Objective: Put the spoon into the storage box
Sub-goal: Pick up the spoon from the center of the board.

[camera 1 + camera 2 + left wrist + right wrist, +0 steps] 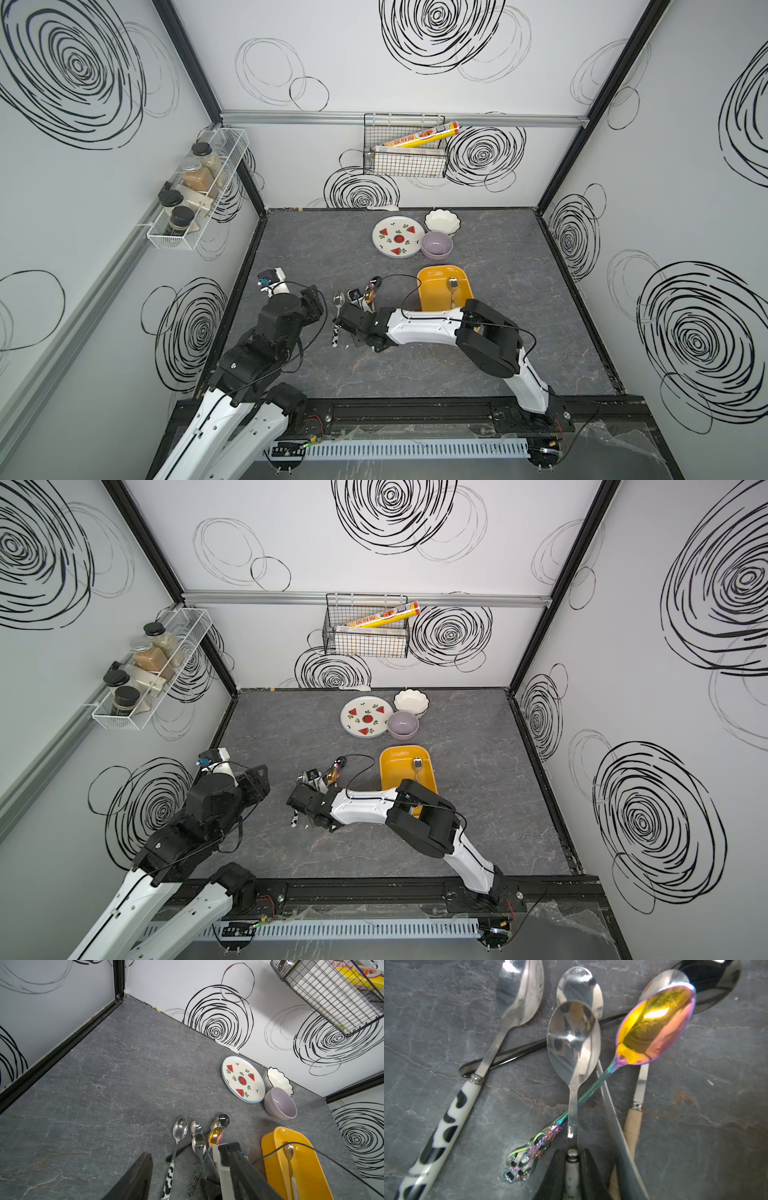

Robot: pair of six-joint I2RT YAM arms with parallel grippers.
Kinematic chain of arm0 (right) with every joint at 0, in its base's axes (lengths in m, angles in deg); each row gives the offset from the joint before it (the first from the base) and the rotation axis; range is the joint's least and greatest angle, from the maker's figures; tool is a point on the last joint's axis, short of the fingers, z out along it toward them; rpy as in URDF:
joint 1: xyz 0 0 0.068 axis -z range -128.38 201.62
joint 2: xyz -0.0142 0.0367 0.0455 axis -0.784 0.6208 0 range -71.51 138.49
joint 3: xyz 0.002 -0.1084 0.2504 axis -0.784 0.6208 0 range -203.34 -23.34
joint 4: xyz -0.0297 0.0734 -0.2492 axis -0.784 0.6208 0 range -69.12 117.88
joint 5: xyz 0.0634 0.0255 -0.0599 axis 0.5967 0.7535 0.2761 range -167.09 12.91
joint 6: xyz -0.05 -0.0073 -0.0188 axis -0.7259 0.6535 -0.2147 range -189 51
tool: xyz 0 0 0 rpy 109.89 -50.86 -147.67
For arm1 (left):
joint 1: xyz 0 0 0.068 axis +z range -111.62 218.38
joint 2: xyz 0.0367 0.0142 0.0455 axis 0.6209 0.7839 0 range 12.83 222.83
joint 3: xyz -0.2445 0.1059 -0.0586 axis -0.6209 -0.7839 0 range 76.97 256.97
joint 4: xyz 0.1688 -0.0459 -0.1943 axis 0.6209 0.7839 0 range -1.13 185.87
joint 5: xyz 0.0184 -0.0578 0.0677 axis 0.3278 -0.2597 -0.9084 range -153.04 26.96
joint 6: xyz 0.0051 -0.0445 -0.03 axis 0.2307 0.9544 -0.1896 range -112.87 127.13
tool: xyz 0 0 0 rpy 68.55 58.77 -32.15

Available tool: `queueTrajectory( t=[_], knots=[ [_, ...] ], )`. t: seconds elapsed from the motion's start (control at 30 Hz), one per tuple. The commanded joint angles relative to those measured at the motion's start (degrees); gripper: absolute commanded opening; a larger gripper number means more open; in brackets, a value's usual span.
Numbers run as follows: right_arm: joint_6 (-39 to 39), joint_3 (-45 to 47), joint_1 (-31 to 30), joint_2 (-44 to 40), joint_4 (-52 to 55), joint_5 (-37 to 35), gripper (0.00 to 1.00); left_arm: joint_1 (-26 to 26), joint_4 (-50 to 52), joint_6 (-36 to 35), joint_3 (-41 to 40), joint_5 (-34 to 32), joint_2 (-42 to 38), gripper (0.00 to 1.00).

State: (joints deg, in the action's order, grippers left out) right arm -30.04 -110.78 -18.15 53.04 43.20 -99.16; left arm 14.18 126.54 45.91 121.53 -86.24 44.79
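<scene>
Right fingers (pixel 556 1174): pinching the white dotted handle of the spoon (pixel 574 1043), probably because that end is lying clear of the crowded bowls.
Spoon: sitting among the pile on the table (pixel 316 249) beside the storage box (pixel 430 291), crossing an iridescent spoon (pixel 654 1022).
Right arm (pixel 419 328): stretching low across the storage box's near end, wrist dipping.
Left fingers (pixel 137 1176): standing apart, holding nothing, waiting farther from the storage box.
Storage box: already holding a slim spoon (pixel 452 286).
</scene>
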Motion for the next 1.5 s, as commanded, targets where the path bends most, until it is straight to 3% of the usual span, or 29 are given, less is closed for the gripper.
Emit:
queueTrajectory(
  t=[0.0, 0.43, 0.8, 0.9, 1.07, 1.3, 1.47],
  knots=[
    [-0.9, 0.56, 0.04, -0.21, 5.23, 1.41, 0.16, 0.43, -1.8, -0.46, -0.49, 0.07, -0.59, 0.66],
    [-2.95, -0.7, 0.15, -8.19, 3.26, 1.97, 0.01, 0.42, -1.81, -0.45, -0.6, 0.17, -0.63, 0.66],
    [-6.48, 3.38, 2.6, -18.3, -1.32, 8.82, 0.0, 0.41, -1.9, -0.54, -0.7, 0.2, -1.03, 0.66],
    [-7.6, 5.75, 5.07, -22.32, -2.19, 11.22, 0.0, 0.39, -1.9, -0.62, -0.69, 0.43, -0.69, 0.66],
    [-10.72, 12.84, 12.02, -30.22, -0.33, 8.5, 0.0, 0.39, -2.07, -0.82, -0.7, 0.87, -0.5, 0.66],
    [-13.59, 31.21, 23.95, -43.78, -3.3, 5.59, 0.0, 0.43, -2.51, -1.34, -0.79, 1.82, -0.33, 0.66],
    [-15.39, 38.85, 31.62, -45.14, -6.8, 10.15, 0.0, 0.39, -2.95, -1.63, -0.88, 2.28, 0.08, 0.66]
  ],
)
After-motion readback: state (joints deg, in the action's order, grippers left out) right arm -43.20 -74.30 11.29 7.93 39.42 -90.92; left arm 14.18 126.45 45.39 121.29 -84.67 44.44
